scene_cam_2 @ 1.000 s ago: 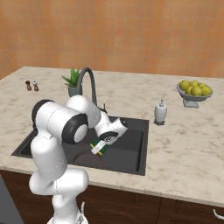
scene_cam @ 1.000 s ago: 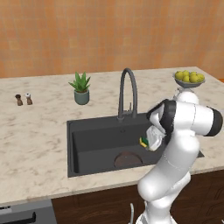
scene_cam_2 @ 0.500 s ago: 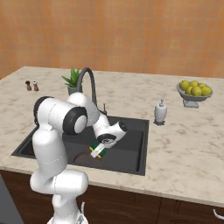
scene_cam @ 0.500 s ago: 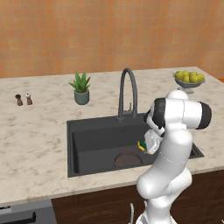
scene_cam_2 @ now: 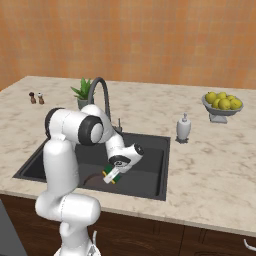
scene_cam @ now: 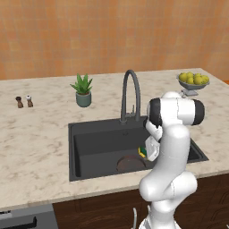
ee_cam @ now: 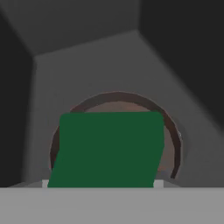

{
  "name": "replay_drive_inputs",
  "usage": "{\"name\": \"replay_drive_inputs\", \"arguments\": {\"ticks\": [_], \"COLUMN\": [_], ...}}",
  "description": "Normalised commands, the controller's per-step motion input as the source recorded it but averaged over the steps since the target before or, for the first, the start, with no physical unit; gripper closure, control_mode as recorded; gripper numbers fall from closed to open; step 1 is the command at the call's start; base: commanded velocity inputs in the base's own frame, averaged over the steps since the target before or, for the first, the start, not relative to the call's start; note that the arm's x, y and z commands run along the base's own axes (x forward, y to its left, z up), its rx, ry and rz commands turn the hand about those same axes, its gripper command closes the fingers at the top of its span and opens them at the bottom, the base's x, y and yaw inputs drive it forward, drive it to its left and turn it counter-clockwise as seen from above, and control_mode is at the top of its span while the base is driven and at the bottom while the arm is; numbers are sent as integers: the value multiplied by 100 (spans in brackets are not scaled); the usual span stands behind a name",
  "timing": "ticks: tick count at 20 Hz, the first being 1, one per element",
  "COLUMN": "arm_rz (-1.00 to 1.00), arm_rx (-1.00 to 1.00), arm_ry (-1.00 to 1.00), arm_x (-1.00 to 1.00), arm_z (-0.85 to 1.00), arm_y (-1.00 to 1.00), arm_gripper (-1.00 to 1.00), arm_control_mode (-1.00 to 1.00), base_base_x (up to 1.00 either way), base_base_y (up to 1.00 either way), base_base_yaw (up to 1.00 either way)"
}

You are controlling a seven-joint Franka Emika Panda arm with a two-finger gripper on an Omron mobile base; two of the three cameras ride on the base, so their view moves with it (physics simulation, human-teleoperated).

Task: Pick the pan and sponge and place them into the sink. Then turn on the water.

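The dark brown pan (scene_cam: 130, 163) lies on the floor of the dark grey sink (scene_cam: 94, 144), over the drain. My gripper (scene_cam_2: 113, 175) is down inside the basin, shut on the sponge (scene_cam_2: 111, 175), whose yellow body and green top show at the fingers. In the hand view the sponge's green top (ee_cam: 107, 148) hangs just above the pan (ee_cam: 176, 139), whose brown rim curves around it. I cannot tell whether sponge and pan touch. The arched faucet (scene_cam: 131, 95) stands behind the basin with no blue stream at its tip.
A potted plant (scene_cam: 82, 91) stands left of the faucet. A grey fruit bowl (scene_cam: 192, 81) of lemons sits at the far right. A white soap dispenser (scene_cam_2: 183, 127) stands right of the sink, and two small shakers (scene_cam: 23, 101) stand at the far left.
The arm has lowered the held sponge deeper into the sink, down and toward the pan. The pan has not moved.
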Motion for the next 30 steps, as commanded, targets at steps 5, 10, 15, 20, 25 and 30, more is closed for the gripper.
{"name": "replay_drive_inputs", "arguments": {"ticks": [5,10,15,20,25,30], "arm_rz": [0,0,0,0,0,0], "arm_rx": [0,0,0,0,2,0], "arm_ry": [0,0,0,0,-3,-17], "arm_x": [28,29,28,16,-19,-43], "arm_z": [-39,-41,-35,-29,7,51], "arm_y": [0,0,0,0,0,17], "arm_gripper": [100,100,100,-100,-100,-100], "arm_control_mode": [-100,-100,-100,-100,-100,-100], "base_base_x": [0,0,0,0,0,0], "base_base_y": [0,0,0,0,0,0], "base_base_yaw": [0,0,0,0,0,0]}}
